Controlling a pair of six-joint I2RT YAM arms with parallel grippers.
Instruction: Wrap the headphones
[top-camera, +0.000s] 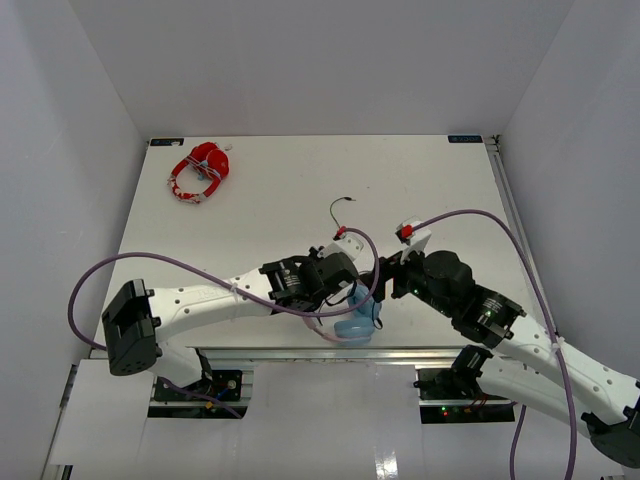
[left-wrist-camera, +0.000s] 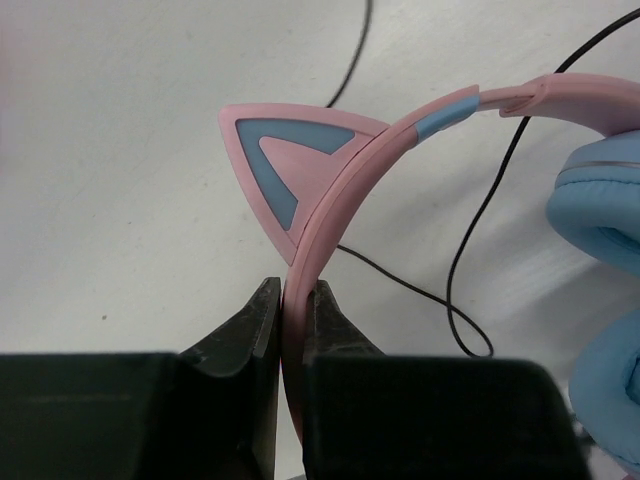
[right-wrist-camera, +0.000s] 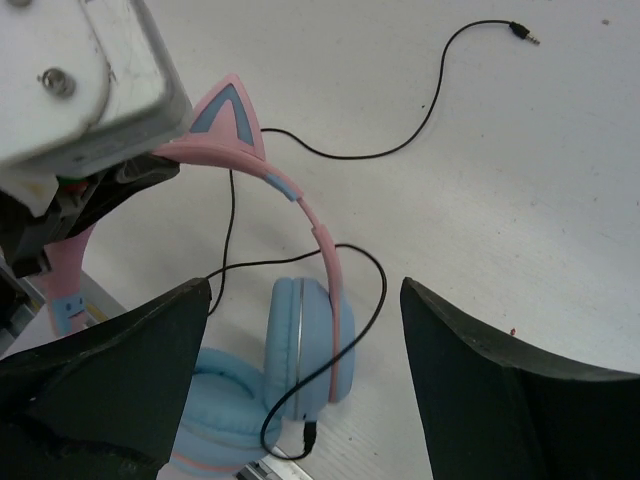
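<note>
Headphones (left-wrist-camera: 440, 112) in left hand's (left-wrist-camera: 295, 300) tight grip

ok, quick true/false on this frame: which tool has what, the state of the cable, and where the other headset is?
1. The left tool is clamped on the pink headband, just below the cat ear. True.
2. The right tool is shut on the cable. False: it is open above the ear cups and holds nothing.
3. The cable is wound up tight with the plug tucked in. False: it trails loose over the table and the plug lies free.
4. The red-and-white headphones lie at the far left corner, apart from both arms. True.
</note>
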